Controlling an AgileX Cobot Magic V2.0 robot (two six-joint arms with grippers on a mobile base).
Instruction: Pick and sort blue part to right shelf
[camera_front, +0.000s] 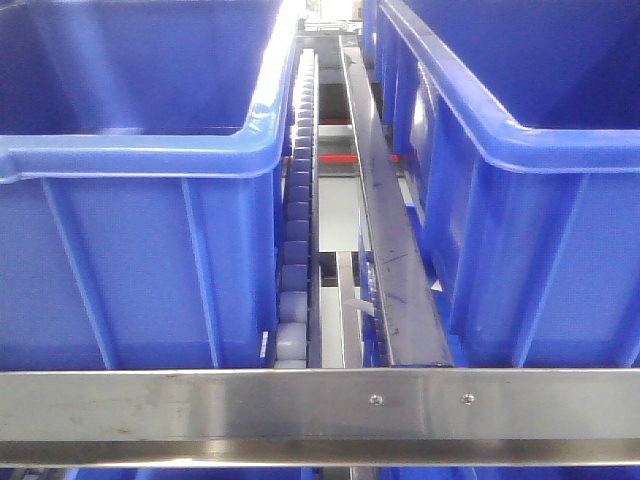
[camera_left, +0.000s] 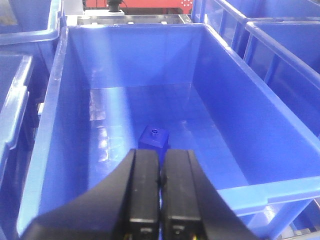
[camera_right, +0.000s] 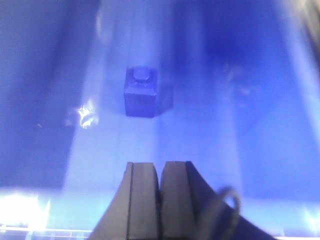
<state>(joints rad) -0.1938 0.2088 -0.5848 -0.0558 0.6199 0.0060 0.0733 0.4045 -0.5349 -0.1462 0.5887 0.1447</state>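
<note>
bin (camera_left: 210, 60) walls well clear of part | blue part (camera_left: 154, 137) upright on bin floor, knob up, just ahead of left jaws (camera_left: 160, 172) | both jaws (camera_right: 160, 175) closed, empty

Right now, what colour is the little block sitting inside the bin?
Solid blue, like the bin around it. The blue part shows best in the right wrist view.

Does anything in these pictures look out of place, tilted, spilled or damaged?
Nothing stands out. The small solid-blue plastic part stands upright, alone on the floor of a large blue plastic bin. Both the left gripper and the right gripper are shut and empty.
</note>
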